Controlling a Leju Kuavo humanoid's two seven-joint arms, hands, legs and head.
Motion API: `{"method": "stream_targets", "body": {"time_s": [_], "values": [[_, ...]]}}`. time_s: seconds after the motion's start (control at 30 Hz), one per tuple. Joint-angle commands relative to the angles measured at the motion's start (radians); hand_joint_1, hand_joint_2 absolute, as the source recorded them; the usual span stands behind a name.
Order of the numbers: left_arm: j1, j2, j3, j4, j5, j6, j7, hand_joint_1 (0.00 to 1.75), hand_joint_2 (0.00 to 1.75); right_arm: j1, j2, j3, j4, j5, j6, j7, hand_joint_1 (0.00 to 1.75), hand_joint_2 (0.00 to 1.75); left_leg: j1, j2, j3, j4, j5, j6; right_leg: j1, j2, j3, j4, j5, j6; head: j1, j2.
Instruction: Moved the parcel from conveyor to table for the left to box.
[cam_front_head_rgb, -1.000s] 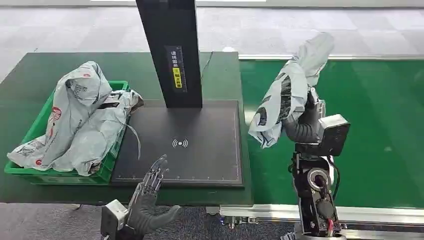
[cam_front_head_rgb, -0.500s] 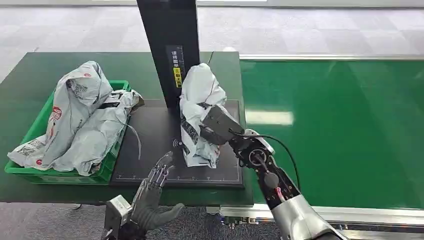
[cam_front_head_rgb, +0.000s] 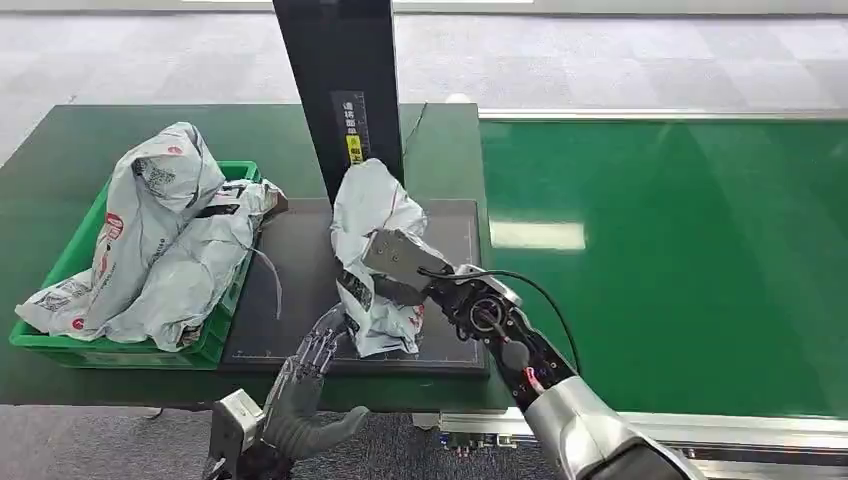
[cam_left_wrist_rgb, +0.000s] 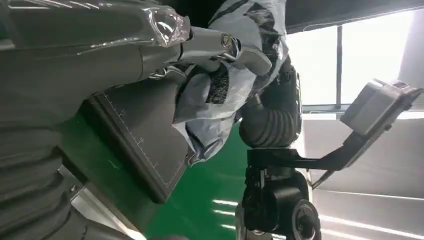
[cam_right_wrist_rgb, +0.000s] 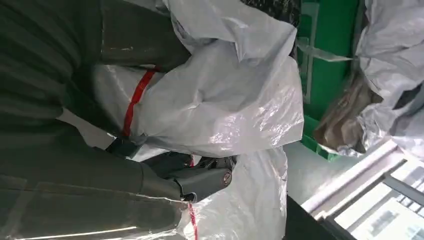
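Swinging in from the conveyor, the right hand has carried the parcel across in the last second: a second ago the bag hung high over the green belt, half a second ago it stood beside the black post, and now it sits lower and further left on the black pad of the tabletop. Its bottom edge seems to rest on the pad, near the front edge. The right hand's fingers are wrapped round the crumpled grey plastic, as the right wrist view shows, so the bag is held, not released.

The left hand has barely shifted; it waits at the tabletop's front edge with its fingers spread and holding nothing, their tips just beside the parcel's lower corner. In the left wrist view they lie against or very near the plastic; I cannot tell which.

My reading is that the transfer to the tabletop is nearly done. What remains is for the right hand to let go and for the bag to stay on the pad, not go to the green crate, which already holds other grey bags and looks fairly full.
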Motion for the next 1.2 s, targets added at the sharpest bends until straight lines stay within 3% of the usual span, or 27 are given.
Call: {"method": "stream_targets", "body": {"time_s": [0.03,0.07,0.2,0.3,0.43,0.57,0.7,1.0,1.2], "values": [[-0.033,0.02,-0.005,0.052,0.007,-0.003,0.016,0.0,1.75,-0.036,0.028,0.104,0.145,0.042,-0.029,0.031,0.93,1.75,0.0,0.001,0.003,-0.003,0.001,0.001,0.0,0.001,0.002,-0.003,0.001,0.0,0.0,0.0],[-0.037,0.019,-0.002,0.052,0.008,-0.002,0.016,0.0,1.75,-0.039,0.025,0.102,0.141,0.042,-0.033,0.031,0.0,1.75,0.0,0.0,0.002,-0.002,0.001,0.0,0.0,0.0,0.001,-0.001,0.0,0.0,-0.001,0.0],[-0.059,0.017,0.008,0.067,0.012,0.0,0.018,0.0,1.75,-0.036,0.016,0.079,0.109,0.025,-0.042,0.024,0.0,1.75,-0.001,0.0,0.0,-0.001,0.001,0.001,0.0,0.0,0.0,0.0,0.0,0.0,0.0,0.0],[-0.044,0.015,0.019,0.055,0.016,0.012,0.012,0.0,1.75,0.009,0.01,-0.002,0.014,-0.071,-0.049,-0.071,0.0,1.75,-0.001,-0.001,0.001,-0.002,0.001,0.001,0.0,-0.001,0.001,-0.002,0.001,0.0,0.0,0.0],[-0.035,0.006,0.026,0.051,0.013,0.02,-0.002,0.0,1.75,0.183,-0.012,-0.112,-0.292,-0.283,0.0,-0.22,0.0,1.75,0.0,-0.002,0.001,-0.001,0.001,0.0,0.0,-0.002,0.001,-0.002,0.0,0.0,0.0,0.0],[-0.026,0.004,0.035,0.046,0.012,0.026,-0.017,0.0,1.75,0.361,-0.032,-0.139,-0.538,-0.432,0.03,-0.327,0.0,1.75,0.001,-0.005,0.002,-0.003,0.0,0.001,0.001,-0.005,0.003,-0.003,-0.001,0.0,0.0,0.0],[0.004,-0.001,0.047,0.007,0.011,0.037,-0.014,0.0,1.75,0.44,-0.028,-0.22,-0.655,-0.513,-0.004,-0.332,0.0,1.75,0.0,-0.003,0.001,-0.002,-0.001,0.001,0.0,-0.003,0.002,-0.002,-0.001,0.0,-0.001,0.0],[0.02,-0.008,0.055,-0.009,0.008,0.041,-0.007,0.0,1.75,0.467,-0.026,-0.274,-0.68,-0.526,-0.03,-0.32,0.0,1.75,0.0,-0.001,0.001,-0.002,0.0,0.0,0.0,-0.001,0.002,-0.003,0.0,0.0,0.0,0.0],[0.062,0.007,0.112,-0.111,-0.06,0.097,-0.028,0.0,1.75,0.591,-0.042,-0.347,-0.778,-0.532,-0.053,-0.325,0.0,1.75,0.0,-0.002,0.001,-0.001,-0.001,0.0,0.0,-0.002,0.001,-0.002,-0.001,0.0,0.0,0.0]]}}
